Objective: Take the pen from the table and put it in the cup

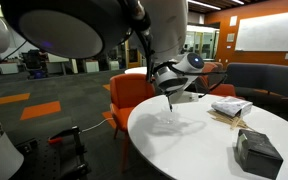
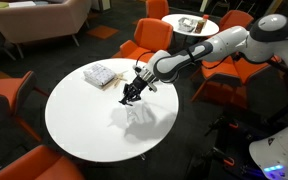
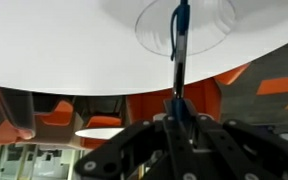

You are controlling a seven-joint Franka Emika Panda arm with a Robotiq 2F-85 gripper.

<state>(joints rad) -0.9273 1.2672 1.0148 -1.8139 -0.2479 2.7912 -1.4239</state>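
My gripper [image 3: 177, 108] is shut on the pen [image 3: 177, 55], a thin bluish-black stick slanting down from the tilted jaws. The wrist view is upside down, with the white table [image 3: 54, 40] at the top. In it the pen's tip lies inside the round outline of the clear cup [image 3: 209, 25]. In both exterior views the gripper [image 1: 169, 92] [image 2: 131, 96] hangs right over the faint cup [image 1: 167, 121] [image 2: 136, 116], which stands upright on the round white table [image 1: 194, 155] [image 2: 79, 125]. The pen [image 1: 170, 103] shows as a short dark line below the jaws.
A dark box [image 1: 256, 151] lies near the table's edge. A pale packet [image 1: 231, 107] [image 2: 101, 74] lies farther back. Orange chairs [image 1: 129, 95] [image 2: 144, 50] ring the table. A smaller round table [image 2: 196, 25] stands behind.
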